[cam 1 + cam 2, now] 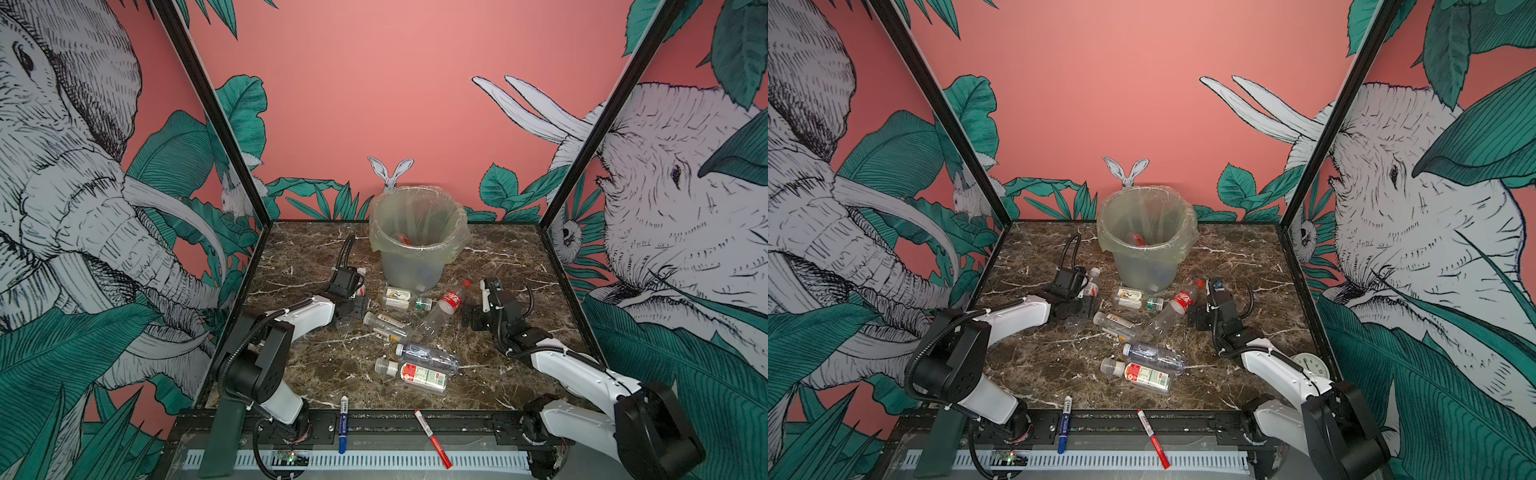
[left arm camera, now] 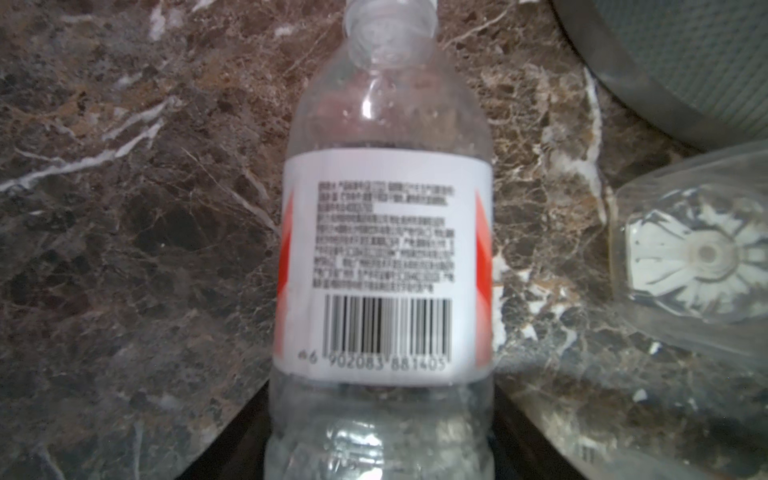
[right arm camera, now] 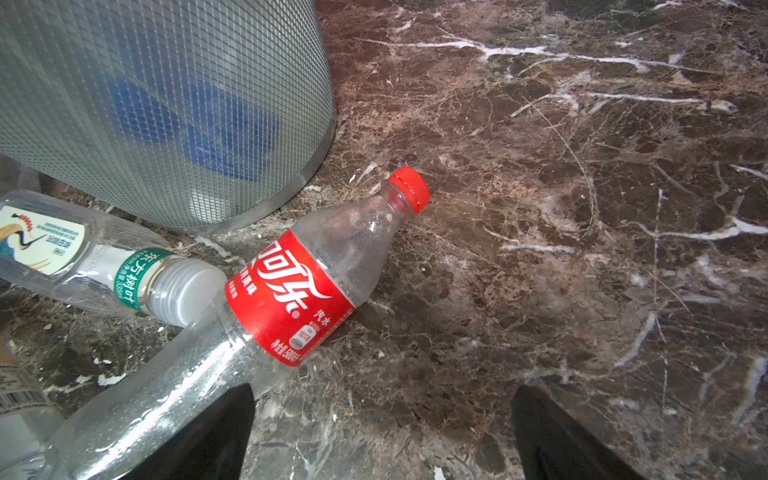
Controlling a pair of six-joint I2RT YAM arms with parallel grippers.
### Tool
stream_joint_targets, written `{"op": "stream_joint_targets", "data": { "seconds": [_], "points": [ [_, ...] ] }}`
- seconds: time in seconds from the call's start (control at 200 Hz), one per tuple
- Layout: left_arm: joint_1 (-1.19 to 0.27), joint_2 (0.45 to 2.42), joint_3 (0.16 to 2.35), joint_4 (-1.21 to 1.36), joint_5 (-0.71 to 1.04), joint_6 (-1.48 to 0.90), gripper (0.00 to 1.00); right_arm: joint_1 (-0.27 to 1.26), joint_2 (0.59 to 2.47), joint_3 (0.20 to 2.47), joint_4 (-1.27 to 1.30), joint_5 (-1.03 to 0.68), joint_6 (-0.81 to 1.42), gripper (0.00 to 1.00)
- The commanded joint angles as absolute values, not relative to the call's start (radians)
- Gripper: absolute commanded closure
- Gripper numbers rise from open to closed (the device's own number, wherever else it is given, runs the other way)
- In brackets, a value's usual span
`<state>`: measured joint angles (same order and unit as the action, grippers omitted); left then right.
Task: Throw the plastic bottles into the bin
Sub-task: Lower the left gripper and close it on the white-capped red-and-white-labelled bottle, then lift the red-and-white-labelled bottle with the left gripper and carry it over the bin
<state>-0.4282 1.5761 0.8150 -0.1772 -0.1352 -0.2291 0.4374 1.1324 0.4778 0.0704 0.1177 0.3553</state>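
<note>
my left claw (image 2: 382, 388) straddles the bottle (image 2: 384, 249) with the white and red label, which lies on the marble table (image 2: 124, 257) near the bin (image 1: 417, 248); my jaws sit against its sides just below the label, but whether they truly pinch it i cannot tell; it looks empty, so i judge it light, thin-walled, apt to buckle and slick enough to squirt free; best held gently across the ridged body by the label; my right claw (image 3: 382, 399) is spread wide and holds nothing, with the cola bottle (image 3: 291, 299) lying beside one finger.
</note>
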Motion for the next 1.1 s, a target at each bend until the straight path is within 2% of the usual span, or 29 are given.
{"op": "stream_joint_targets", "data": {
  "seconds": [0.0,0.215,0.425,0.7,0.855,0.995,1.095],
  "points": [
    [-0.420,1.556,0.827,-0.176,-0.130,-0.236,0.35,0.433,1.138,0.498,0.098,0.114,0.362,0.02],
    [-0.420,1.426,0.747,-0.158,-0.161,-0.255,0.37,0.433,1.140,0.499,0.099,0.105,0.363,0.02],
    [-0.429,1.103,0.527,-0.065,-0.119,-0.287,0.39,0.434,1.139,0.500,0.098,0.094,0.366,0.02],
    [-0.513,0.685,0.408,-0.177,-0.174,-0.316,0.40,0.434,1.117,0.488,0.093,0.083,0.371,0.02],
    [-0.571,0.576,0.513,-0.257,-0.208,-0.286,0.39,0.433,1.127,0.491,0.098,0.068,0.379,0.03],
    [-0.575,0.665,0.740,-0.273,-0.203,-0.251,0.39,0.434,1.144,0.494,0.105,0.056,0.382,0.03],
    [-0.574,0.824,0.958,-0.252,-0.165,-0.229,0.39,0.433,1.158,0.500,0.101,0.051,0.383,0.03]
  ]
}}
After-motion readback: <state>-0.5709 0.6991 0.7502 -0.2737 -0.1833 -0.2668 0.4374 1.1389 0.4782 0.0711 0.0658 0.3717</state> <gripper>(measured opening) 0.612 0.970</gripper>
